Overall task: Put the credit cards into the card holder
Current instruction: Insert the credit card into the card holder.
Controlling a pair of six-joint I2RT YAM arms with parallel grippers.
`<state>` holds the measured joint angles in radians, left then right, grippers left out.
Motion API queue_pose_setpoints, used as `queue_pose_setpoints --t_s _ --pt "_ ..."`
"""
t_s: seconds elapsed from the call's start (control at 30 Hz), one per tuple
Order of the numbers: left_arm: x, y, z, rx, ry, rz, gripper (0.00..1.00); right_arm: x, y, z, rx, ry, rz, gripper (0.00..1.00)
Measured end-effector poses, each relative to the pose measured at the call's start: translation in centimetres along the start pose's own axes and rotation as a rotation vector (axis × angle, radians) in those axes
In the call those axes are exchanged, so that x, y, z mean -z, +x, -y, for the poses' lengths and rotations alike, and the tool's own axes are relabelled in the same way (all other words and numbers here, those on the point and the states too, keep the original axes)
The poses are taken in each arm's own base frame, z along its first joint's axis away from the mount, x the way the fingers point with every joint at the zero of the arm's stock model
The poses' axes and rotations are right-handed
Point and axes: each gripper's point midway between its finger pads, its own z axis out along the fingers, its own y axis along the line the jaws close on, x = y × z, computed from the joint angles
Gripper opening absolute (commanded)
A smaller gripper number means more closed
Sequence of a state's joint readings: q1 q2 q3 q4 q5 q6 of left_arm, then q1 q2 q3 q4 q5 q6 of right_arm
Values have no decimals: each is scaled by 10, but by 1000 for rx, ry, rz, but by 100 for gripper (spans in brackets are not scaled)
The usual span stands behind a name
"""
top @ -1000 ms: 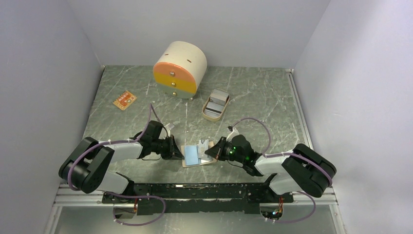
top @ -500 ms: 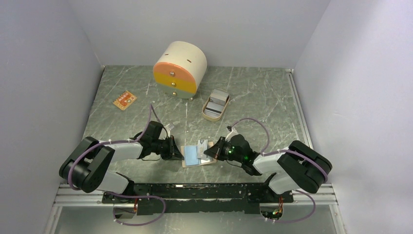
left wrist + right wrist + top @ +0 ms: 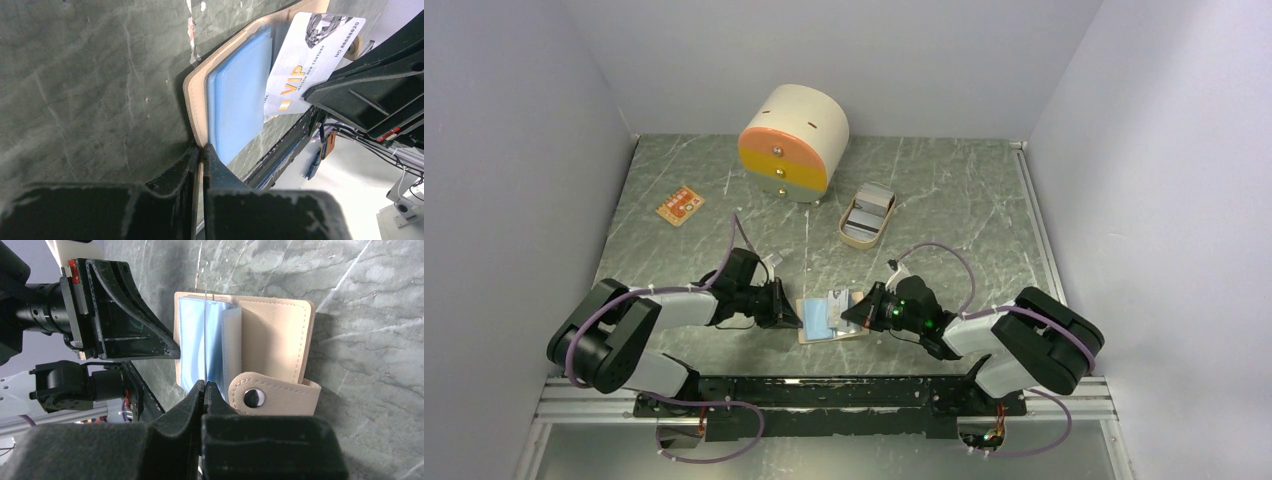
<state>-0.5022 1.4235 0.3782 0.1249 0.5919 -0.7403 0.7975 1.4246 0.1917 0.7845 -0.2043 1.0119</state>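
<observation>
Here, both arms lie stretched low over the worktop (image 3: 944,200), reaching inward to meet at the card holder (image 3: 832,322). The holder lies open and flat close to the near edge, midway between the two bases.

The left arm (image 3: 679,305) comes in from the left, its elbow folded back beside its base and its wrist nearly level with the surface. The left jaws are shut, pinching the holder's tan left rim. The right arm (image 3: 984,335) mirrors it from the right, equally low. The right jaws are closed on a pale VIP card (image 3: 311,52), which the right wrist view shows edge-on as a thin line standing over the holder's inner pockets.

A light blue stack (image 3: 240,95) fills the holder's left half; whether these are cards or sleeves I cannot tell. The snap tab (image 3: 272,396) sits at the holder's right side, button up.

Farther back, grey-silver cards (image 3: 871,207) lie in an oval tray (image 3: 855,238). An orange card (image 3: 680,206) lies alone at far left, and a round drawer box (image 3: 794,135) stands at the far side.
</observation>
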Motion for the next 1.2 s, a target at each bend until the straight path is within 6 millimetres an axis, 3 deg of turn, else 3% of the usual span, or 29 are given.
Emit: queue_pose_setpoints --t_s 1.2 --pt "-3 -3 2 -17 4 -14 9 2 14 2 -120 27 -74 0"
